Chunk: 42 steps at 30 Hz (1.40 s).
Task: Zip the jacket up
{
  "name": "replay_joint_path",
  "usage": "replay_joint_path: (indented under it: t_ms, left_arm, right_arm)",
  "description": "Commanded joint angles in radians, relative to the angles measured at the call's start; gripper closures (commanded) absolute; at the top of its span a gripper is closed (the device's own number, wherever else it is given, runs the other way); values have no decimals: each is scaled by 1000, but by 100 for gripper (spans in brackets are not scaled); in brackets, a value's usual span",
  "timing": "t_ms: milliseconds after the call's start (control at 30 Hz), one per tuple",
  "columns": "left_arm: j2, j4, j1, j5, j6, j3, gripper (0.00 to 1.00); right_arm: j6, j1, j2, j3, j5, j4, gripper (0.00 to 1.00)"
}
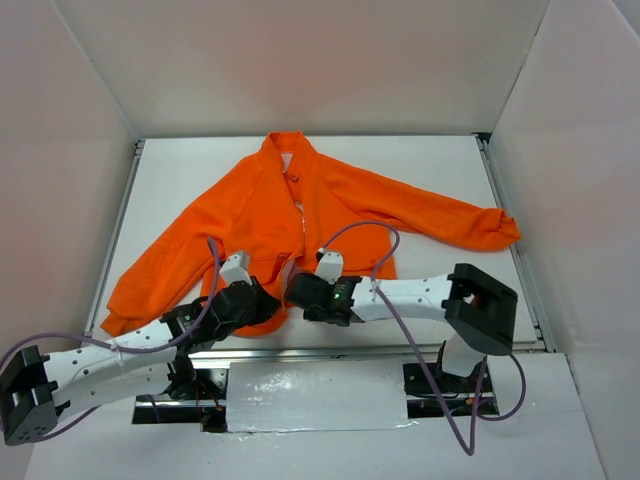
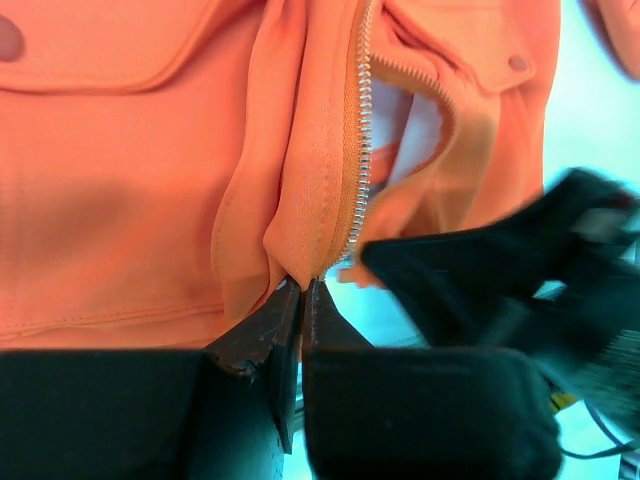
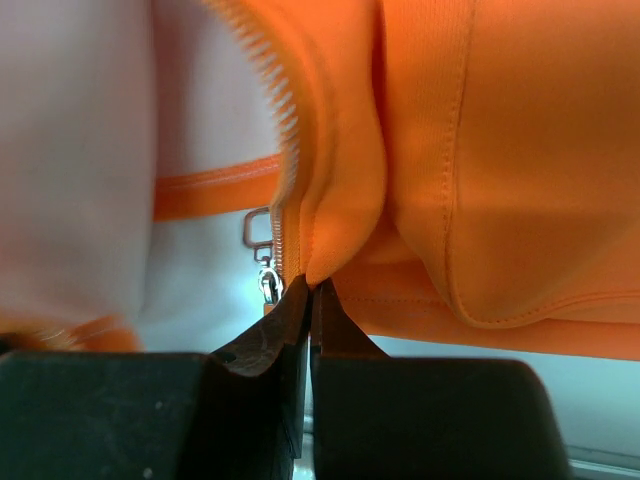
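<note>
The bright orange long-sleeved fleece jacket [image 1: 270, 215] covers the middle of the white table [image 1: 430, 165]; bare surface lies open at the far corners and on the right, nearer than the sleeve [image 1: 450, 215]. At the near hem the left gripper [image 2: 300, 287] and right gripper [image 3: 312, 287], both clamped on fabric, crowd just beside each other. A looping purple cable [image 1: 365, 224] arches above the cloth there. White enclosure walls [image 1: 300, 60] close three sides.

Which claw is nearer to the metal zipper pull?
Right. The right claw is shut on the jacket hem, with the zipper pull just beside its tips. The left claw pinches the hem further left; its view shows no pull.
</note>
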Motion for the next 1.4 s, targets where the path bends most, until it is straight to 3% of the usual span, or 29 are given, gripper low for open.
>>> replay_joint_path:
  t_ms: [0,133,300,367,567,600,700,800,900,967,1000,1033,1100,1200,1367]
  left_arm:
    - [-31,-29,6,-71,1,29,100]
    - [-69,48,4,-62,33,-17,100]
    - [-78,92,6,-74,34,-58,100]
    - [-66,91,6,-76,34,-54,100]
    - [-51,114,7,-79,45,-60,100]
    - [-51,111,7,-80,47,-57,100]
    - [-49,51,9,-106,22,-28,100]
    - [-37,-71,10,-171,-47,27,100]
    - [-12,-172,13,-226,-87,122,100]
    - [-11,-203,15,-235,-78,161,100]
    - [-21,-216,13,-237,-52,188,100]
    - [-34,-217,13,-235,-39,195,100]
    - [-78,-216,13,-226,-10,180,100]
    - [-126,-155,17,-217,14,103,100]
    - [-88,-98,18,-185,28,75,100]
  right_arm:
    - [133,25,44,18,65,-9,100]
    - [190,37,-74,-120,57,143,100]
    - [124,34,-51,-59,51,77,96]
    - [129,33,-31,-69,27,66,100]
    - [31,34,-131,-219,-35,325,100]
    - [-54,33,-134,-215,-37,342,100]
    - [-199,8,-102,-94,-11,193,100]
    - [-351,-127,-1,153,-43,0,100]
    - [-501,-249,42,384,-17,-27,100]
    - [-607,-245,-86,448,-21,31,100]
    - [-635,-233,-155,420,-33,137,100]
    - [-646,-225,-295,311,-90,187,100]
    - [-595,-221,-416,83,-165,292,100]
    - [-482,-220,-357,-157,-211,424,100]
    - [-518,-224,-197,-146,-81,516,100]
